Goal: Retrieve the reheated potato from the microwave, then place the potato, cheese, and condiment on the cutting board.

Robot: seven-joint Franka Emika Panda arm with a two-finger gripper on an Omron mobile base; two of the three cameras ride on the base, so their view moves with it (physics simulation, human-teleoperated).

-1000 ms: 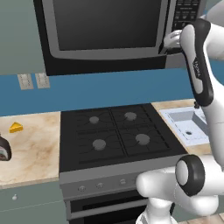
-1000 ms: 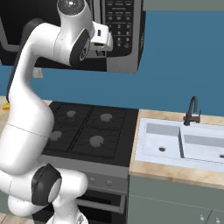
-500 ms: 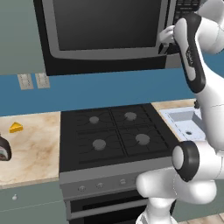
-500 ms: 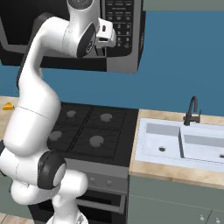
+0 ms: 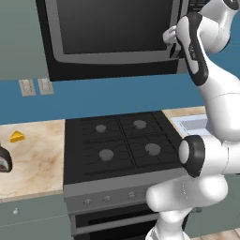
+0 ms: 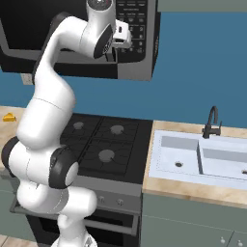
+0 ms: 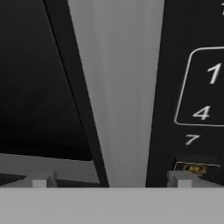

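The microwave [image 5: 112,33] hangs above the stove with its dark glass door closed. The potato is hidden behind that door. My gripper [image 7: 111,181] is open right at the door's right edge, its fingertips [image 7: 39,181] standing on either side of the grey vertical handle strip [image 7: 116,87], with the keypad [image 7: 203,87] just to the right. From the left base view the gripper [image 5: 169,35] is pressed up to the same edge. The yellow cheese [image 5: 17,136] lies on the left counter. The dark condiment [image 5: 3,160] sits at the frame's left edge. The cutting board is out of view.
A black stove [image 5: 119,143] with several burners sits below the microwave. To its right is a white sink [image 6: 202,157] with a dark faucet [image 6: 212,123]. Two wall outlets [image 5: 35,86] sit on the blue backsplash at left.
The hand has moved left and slightly up, closer to the microwave door's right edge. The jaws have stayed open. The cheese and condiment have not moved.
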